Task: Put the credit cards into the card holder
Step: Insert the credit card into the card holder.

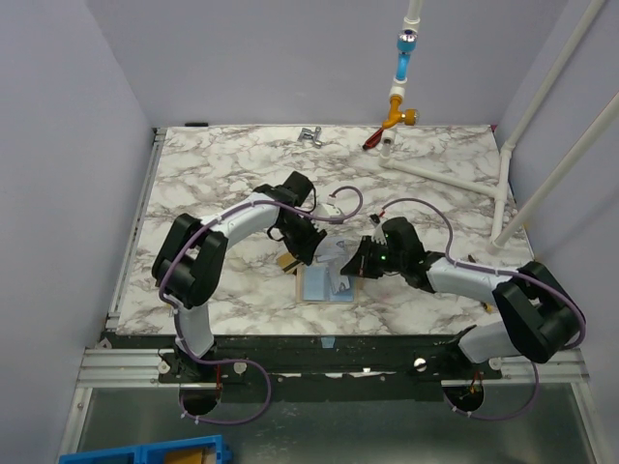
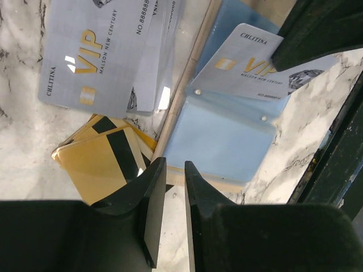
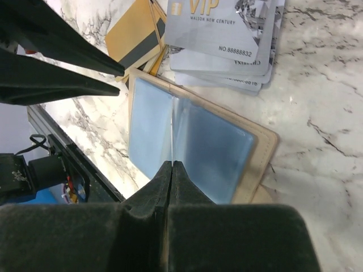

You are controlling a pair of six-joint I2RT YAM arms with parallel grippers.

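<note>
The card holder (image 1: 324,287) lies open on the marble, tan-rimmed with pale blue plastic pockets (image 2: 221,136) (image 3: 215,147). My right gripper (image 3: 171,164) is shut on a grey-blue credit card (image 2: 244,65), which shows only as a thin edge-on line (image 3: 171,130) in the right wrist view. That card's lower edge is above the holder. My left gripper (image 2: 174,164) hovers at the holder's back left corner, jaws a narrow gap apart with nothing between them. A stack of grey-blue cards (image 2: 96,56) (image 3: 227,34) and gold cards with dark stripes (image 2: 102,158) (image 3: 133,37) lie beside the holder.
At the back of the table are a small metal fitting (image 1: 311,135), an orange and blue valve (image 1: 398,116) and a white pipe frame (image 1: 455,174). Both arms meet over the table's middle; its front edge (image 1: 319,338) lies just in front of the holder.
</note>
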